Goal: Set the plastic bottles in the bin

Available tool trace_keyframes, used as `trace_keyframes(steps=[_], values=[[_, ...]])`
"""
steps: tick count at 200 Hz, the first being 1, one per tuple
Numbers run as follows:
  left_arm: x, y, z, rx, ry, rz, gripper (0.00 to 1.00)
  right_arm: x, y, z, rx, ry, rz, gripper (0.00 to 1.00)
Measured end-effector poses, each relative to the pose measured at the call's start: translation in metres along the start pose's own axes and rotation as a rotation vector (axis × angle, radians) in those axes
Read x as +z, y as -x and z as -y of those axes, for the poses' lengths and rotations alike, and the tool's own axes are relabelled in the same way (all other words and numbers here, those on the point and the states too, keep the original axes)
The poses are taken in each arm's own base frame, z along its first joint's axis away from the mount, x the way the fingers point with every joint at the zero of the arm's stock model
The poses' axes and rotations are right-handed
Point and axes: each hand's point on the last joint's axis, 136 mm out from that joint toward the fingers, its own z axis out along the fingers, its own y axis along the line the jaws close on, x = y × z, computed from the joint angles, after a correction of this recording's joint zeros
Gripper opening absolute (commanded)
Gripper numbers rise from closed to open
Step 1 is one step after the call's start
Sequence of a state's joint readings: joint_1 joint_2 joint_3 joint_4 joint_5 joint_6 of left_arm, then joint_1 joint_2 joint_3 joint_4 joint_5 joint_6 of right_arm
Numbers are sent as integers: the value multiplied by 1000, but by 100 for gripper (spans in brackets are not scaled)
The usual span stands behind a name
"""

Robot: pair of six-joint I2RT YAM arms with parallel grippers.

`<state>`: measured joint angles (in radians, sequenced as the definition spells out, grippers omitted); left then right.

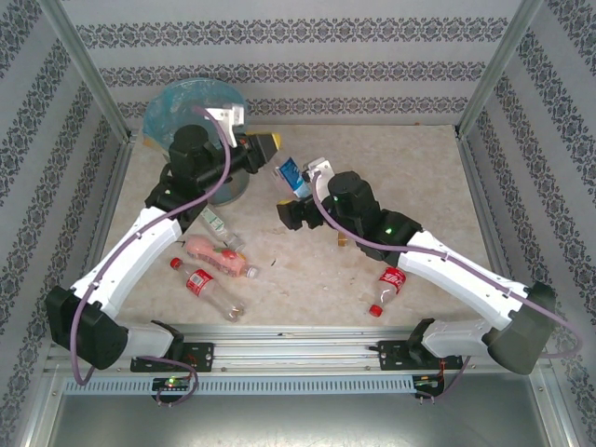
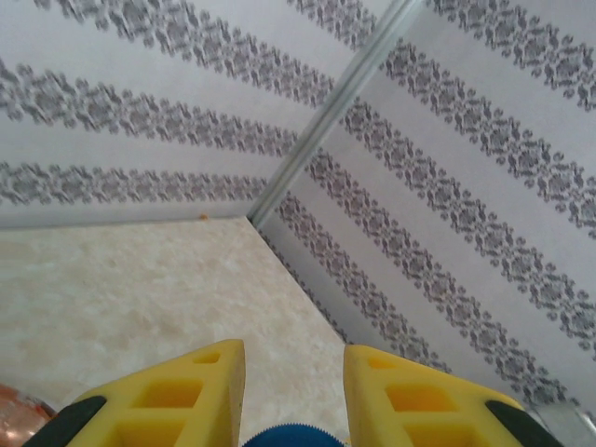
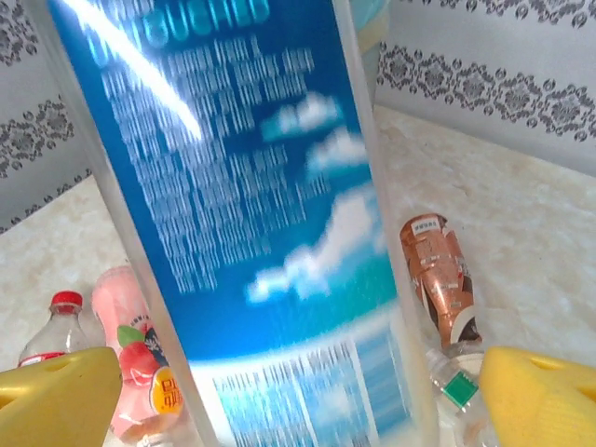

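Nearest the arm bases, flat on the bench (image 1: 307, 279): a right red-labelled bottle (image 1: 392, 282), and on the other side a left red-labelled bottle (image 1: 198, 281) with a pink bottle (image 1: 212, 250) just behind it.

From the right wrist, also lying on the bench: a copper-coloured bottle (image 3: 438, 279) and, at its near end, a clear green-capped bottle (image 3: 456, 391).

Mid-bench, raised off the surface: a blue-labelled bottle (image 1: 291, 174), between the two hands. Right hand (image 3: 298, 396) spread wide, its yellow fingers (image 3: 535, 400) on either side of the label, with a gap on the side of the copper-coloured bottle. Left hand (image 1: 268, 145) clamped on the same bottle, its blue cap (image 2: 293, 436) pinched between the fingers.

Farther back, far left: the bin (image 1: 163, 107), light blue with a bag folded over the rim. Blue-labelled bottle just to its right, outside it.

Bench surface beige and mottled. Walls (image 2: 447, 186) white with grey ornamental bands. Metal posts (image 1: 494, 65) at the far corners.
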<state>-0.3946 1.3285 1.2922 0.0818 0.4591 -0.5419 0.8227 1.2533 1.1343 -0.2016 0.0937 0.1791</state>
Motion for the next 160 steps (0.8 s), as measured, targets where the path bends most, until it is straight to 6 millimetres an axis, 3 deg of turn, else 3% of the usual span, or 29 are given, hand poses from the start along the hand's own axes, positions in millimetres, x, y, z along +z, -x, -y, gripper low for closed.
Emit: trace_keyframes(steps=[46,76,121,138,160], values=[[-31,101,8,151,97,243,0,-4,13,2,-12,-17,49,98],[-58,150,1,241,202,375,0,-7,19,3,-27,-25,67,98],[-88,209,-57,336,463,495,0,-9,21,5,-41,-31,74,98],[-88,218,-84,376,559,486,0,-12,24,5,-39,-32,84,98],[-79,212,-126,421,675,424,0,-15,27,6,-37,-34,93,98]])
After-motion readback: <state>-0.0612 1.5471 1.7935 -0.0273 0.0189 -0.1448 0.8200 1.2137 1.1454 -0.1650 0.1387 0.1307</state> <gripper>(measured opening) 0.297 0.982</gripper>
